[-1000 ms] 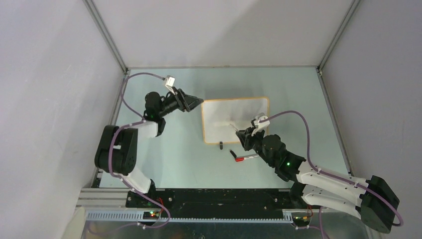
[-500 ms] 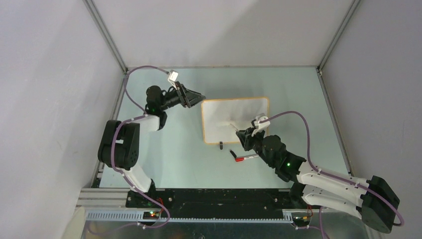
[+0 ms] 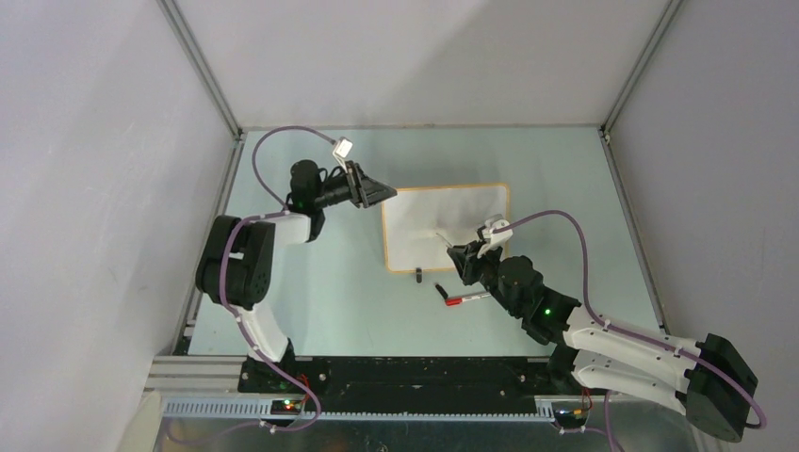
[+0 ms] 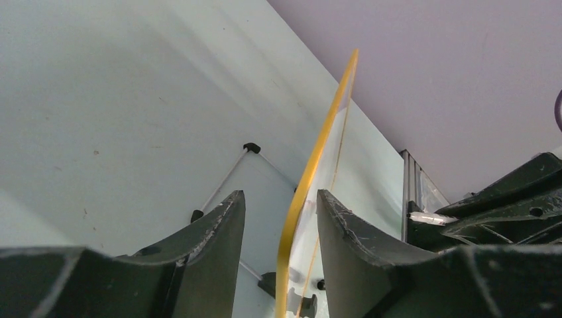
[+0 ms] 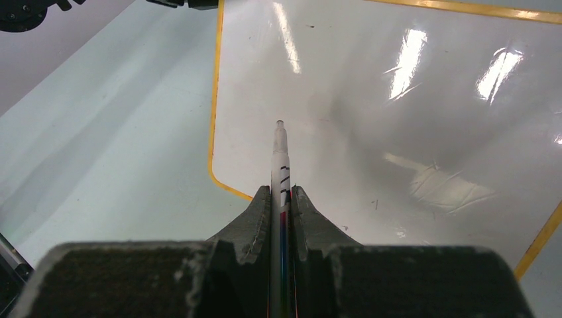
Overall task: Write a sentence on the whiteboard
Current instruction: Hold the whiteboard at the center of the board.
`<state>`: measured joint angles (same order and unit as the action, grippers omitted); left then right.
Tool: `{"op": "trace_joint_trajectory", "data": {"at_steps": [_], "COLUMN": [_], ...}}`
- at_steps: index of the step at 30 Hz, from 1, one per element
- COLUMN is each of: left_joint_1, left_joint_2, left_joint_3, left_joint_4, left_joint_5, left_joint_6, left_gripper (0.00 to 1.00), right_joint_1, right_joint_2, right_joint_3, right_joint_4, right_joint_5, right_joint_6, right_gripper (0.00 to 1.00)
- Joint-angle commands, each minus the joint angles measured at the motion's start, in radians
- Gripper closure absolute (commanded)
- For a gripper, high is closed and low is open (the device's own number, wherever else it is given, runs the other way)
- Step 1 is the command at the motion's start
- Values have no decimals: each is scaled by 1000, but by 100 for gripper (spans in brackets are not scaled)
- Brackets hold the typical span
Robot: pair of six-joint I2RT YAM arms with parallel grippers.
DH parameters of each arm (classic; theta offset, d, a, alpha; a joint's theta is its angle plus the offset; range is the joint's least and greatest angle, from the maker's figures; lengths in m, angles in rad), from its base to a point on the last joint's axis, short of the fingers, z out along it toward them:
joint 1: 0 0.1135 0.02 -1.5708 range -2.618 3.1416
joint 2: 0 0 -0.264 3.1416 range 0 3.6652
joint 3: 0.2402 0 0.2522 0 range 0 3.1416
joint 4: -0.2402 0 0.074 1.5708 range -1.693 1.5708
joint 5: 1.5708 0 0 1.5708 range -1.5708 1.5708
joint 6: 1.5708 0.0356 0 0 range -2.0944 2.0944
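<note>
**Blank board, corner not yet clamped**

Pale green surface [image 3: 320,282] is enclosed by grey walls, and the whiteboard [image 3: 462,212] is placed near its middle, between the two arms. Its far-left corner is straddled by the left jaws, which are held partly open. In the left wrist view the orange frame [image 4: 318,152] stands between them with a gap beside it, so nothing is gripped. The right jaws are pressed tight on a marker [image 5: 281,159], which is pointed at the board.

If writing is started before the corner is clamped, the board may be pushed away by the marker. The thin frame may also slip out if it is caught off-centre.

No sentence is seen on the board. Whether the tip touches it cannot be told, nor whether the board lies flat. Some of its face is washed out by glare. A small red and black item [image 3: 462,299] beside the right arm is another marker.
</note>
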<state>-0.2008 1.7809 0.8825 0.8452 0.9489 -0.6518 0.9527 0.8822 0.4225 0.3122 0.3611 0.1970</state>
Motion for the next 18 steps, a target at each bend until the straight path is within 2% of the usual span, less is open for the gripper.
{"op": "trace_joint_trajectory", "data": {"at_steps": [1,12,18], "left_joint_1": [-7,-37,-38], "left_joint_2": [9,-2,-6], "left_joint_3": [50,53,45], "left_joint_4": [-41,-65,-33], "left_joint_5": [23,39,47], "left_joint_6": [65,115,94], "left_gripper": [51,54,55], "right_joint_1": [5,5,6], "right_joint_2": [0,11,18], "right_joint_3": [8,15,21], "right_joint_4": [32,25,19], "right_joint_5": [29,34,43], "right_joint_6": [-18,-21,-23], "right_gripper": [100,100,100]}}
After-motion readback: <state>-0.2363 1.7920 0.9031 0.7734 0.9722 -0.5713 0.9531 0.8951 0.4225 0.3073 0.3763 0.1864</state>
